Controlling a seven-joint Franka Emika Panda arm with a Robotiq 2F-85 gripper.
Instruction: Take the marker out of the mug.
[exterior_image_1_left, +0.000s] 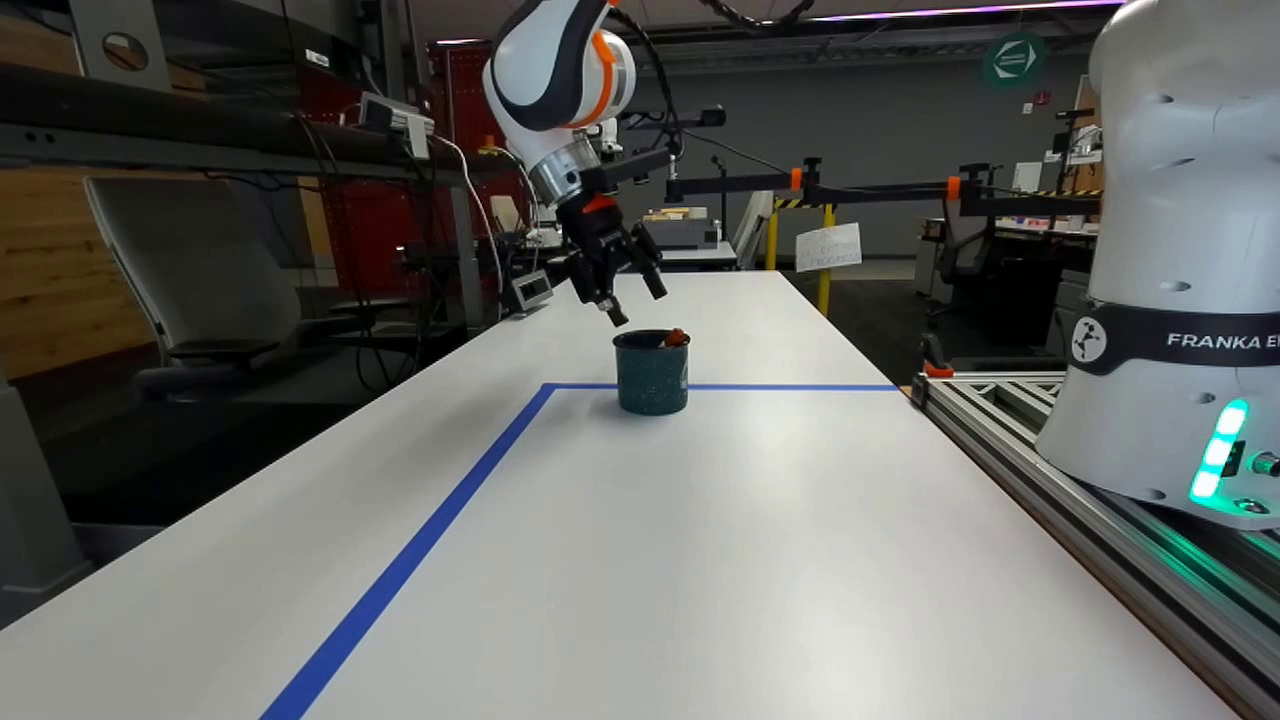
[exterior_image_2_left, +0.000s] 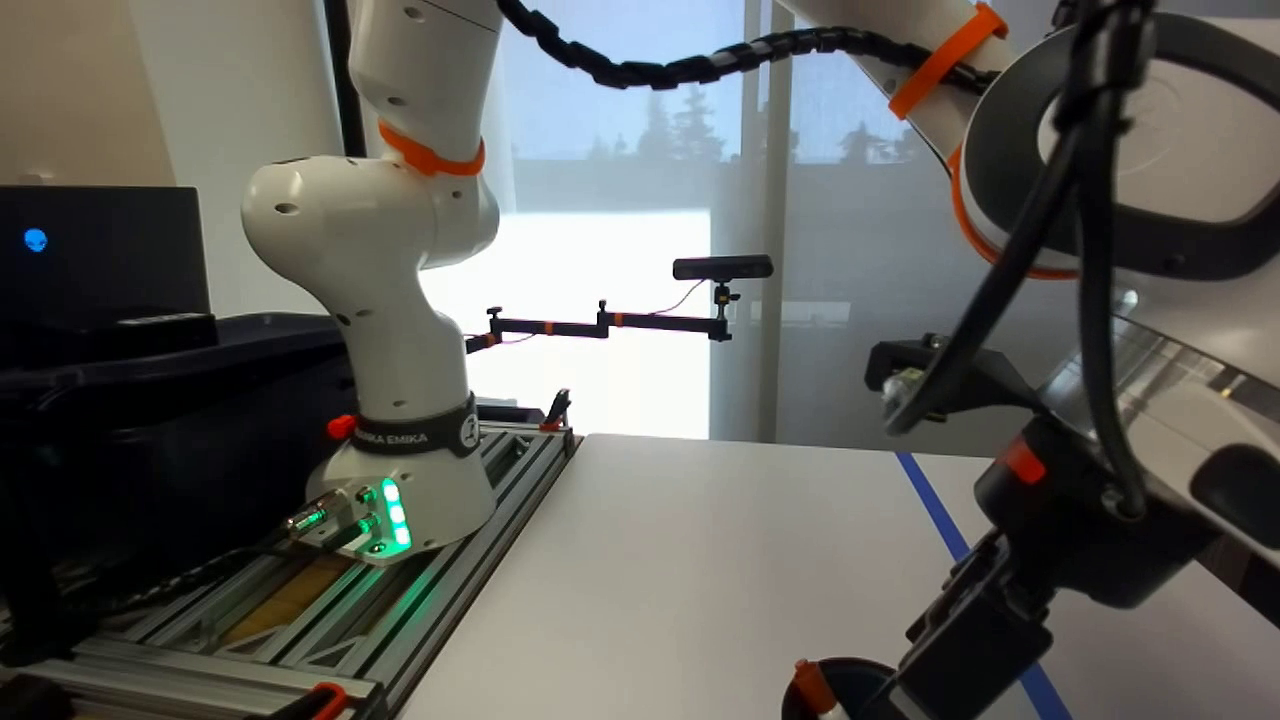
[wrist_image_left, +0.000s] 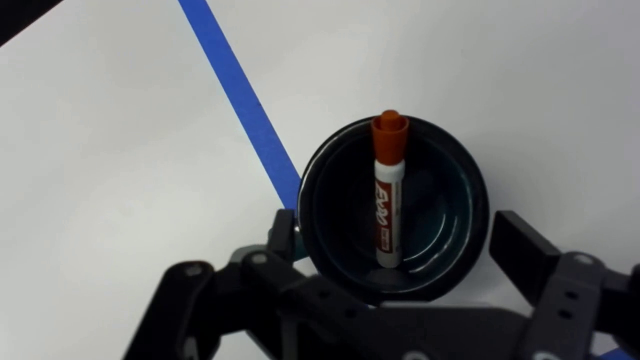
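Note:
The mug, a dark teal cup, stands upright on the white table in both exterior views (exterior_image_1_left: 651, 376) (exterior_image_2_left: 858, 682), cut off by the lower edge in one of them. In the wrist view its dark rim (wrist_image_left: 479, 200) is seen from above; its handle is partly hidden behind the left finger. The marker (wrist_image_left: 389, 210) leans inside it, white with a red label and orange-red cap. The cap shows at the rim in both exterior views (exterior_image_1_left: 676, 338) (exterior_image_2_left: 814, 686). My gripper (exterior_image_1_left: 638, 305) is open, tilted and empty above the mug; in the wrist view its fingers (wrist_image_left: 400, 235) appear on either side of it.
Blue tape lines (exterior_image_1_left: 440, 530) run across the white table (exterior_image_1_left: 760, 560), with a corner beside the mug. The robot's base (exterior_image_1_left: 1180, 420) stands on a metal rail frame (exterior_image_1_left: 1010, 420) along a table edge. A chair (exterior_image_1_left: 200, 270) stands beyond the opposite edge.

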